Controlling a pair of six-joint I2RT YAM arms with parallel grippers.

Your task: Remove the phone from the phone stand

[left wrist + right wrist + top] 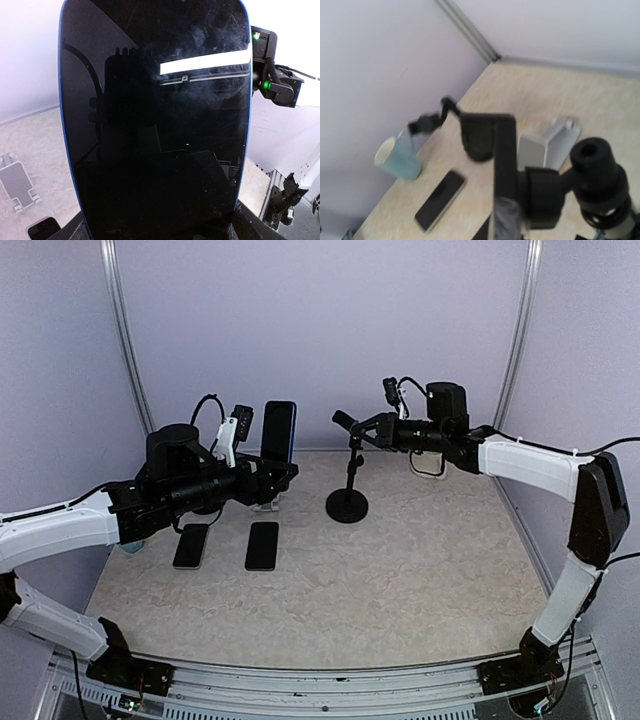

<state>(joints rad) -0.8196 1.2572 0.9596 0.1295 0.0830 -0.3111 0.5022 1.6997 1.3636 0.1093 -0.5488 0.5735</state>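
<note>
**Phone clear of its stand, held upright in the left tool**

The phone [155, 125] stands upright between the jaws of the left tool [278, 471], which is clamped across its lower end. In the left wrist view both bottom corners sit against the dark pads. It is a flat slab with rounded corners. Its glossy black glass is faintly smudged and mirrors a ceiling light, and a thin blue case rims its edges.

Just below and slightly behind the tool, the silver stand [17, 186] sits on the worktop [400, 590] with nothing in it. It is a small folded-metal cradle with two little lip hooks. By my reading the lift-out is done, so what remains is to carry the phone away and lay it down. That calls for a steady grip, since smooth glass and a slick case could slide between the pads, and for tilting the phone flat before release.

Nearer the arm bases than the tool, two spare handsets [191, 545] lie face up, dark and flat. The worktop is pale and marbled.

Across from the left tool, the right tool [362, 426] is at the top of a black stand [347, 502], a thin post on a round base. I cannot tell whether its jaws grip it. A pale blue cup [397, 157] stands by the wall
</note>
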